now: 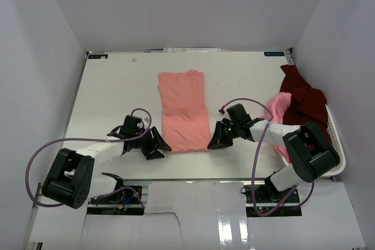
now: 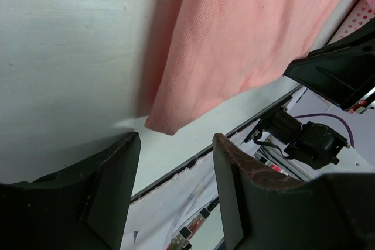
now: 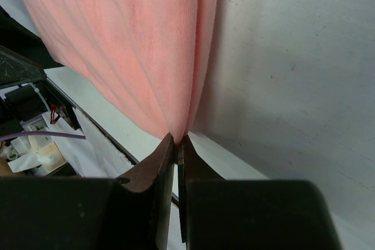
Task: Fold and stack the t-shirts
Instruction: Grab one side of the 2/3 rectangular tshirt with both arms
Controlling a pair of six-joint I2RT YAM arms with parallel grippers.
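A salmon-pink t-shirt (image 1: 183,109) lies folded into a long strip down the middle of the table. My left gripper (image 1: 159,146) sits low at the strip's near left corner. In the left wrist view its jaws (image 2: 176,143) stand open and empty, with the shirt's corner (image 2: 234,39) just beyond the fingertips. My right gripper (image 1: 213,143) is at the near right corner, shut (image 3: 177,139) on the hem of that shirt (image 3: 135,45), which bunches into the closed tips. A lighter pink t-shirt (image 1: 278,106) and a dark maroon t-shirt (image 1: 302,98) lie crumpled at the right.
A white slotted basket (image 1: 335,139) stands at the table's right edge, with the crumpled shirts spilling over its rim. The table's near edge runs just behind both grippers. Grey walls enclose the table on three sides.
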